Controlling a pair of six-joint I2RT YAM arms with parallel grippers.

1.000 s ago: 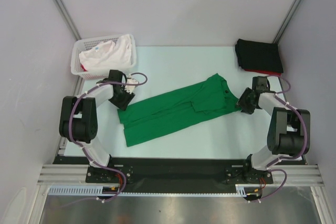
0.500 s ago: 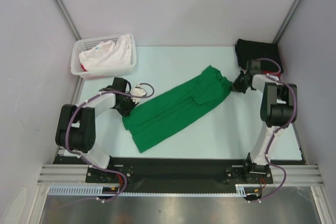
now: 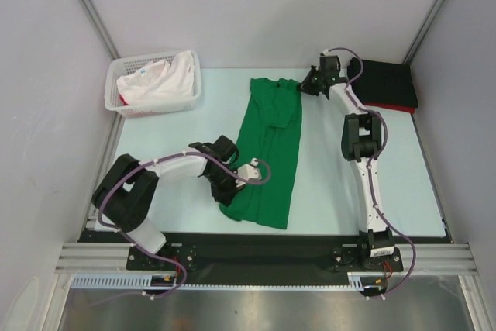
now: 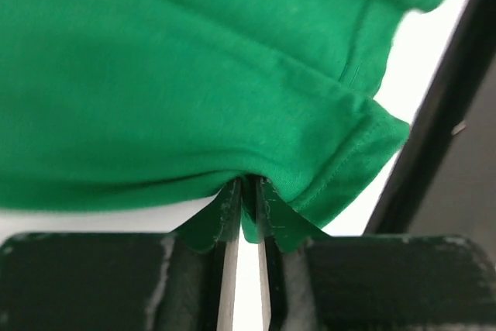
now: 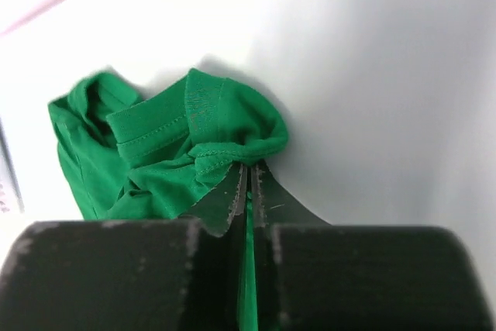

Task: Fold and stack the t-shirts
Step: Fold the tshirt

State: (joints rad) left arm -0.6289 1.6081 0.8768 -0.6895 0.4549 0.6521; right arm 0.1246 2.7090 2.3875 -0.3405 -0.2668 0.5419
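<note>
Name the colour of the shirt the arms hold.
Bright green t-shirt, best seen in the top external view.

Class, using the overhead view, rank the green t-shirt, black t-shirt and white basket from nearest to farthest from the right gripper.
1. green t-shirt, held by the right gripper.
2. black t-shirt, close on its right.
3. white basket, far-left corner.

You get bright, even light from above the bench (image 3: 325, 184); the green shirt (image 3: 271, 153) throws only a faint, soft shadow. Your left wrist view goes blurry toward its top edge.
</note>
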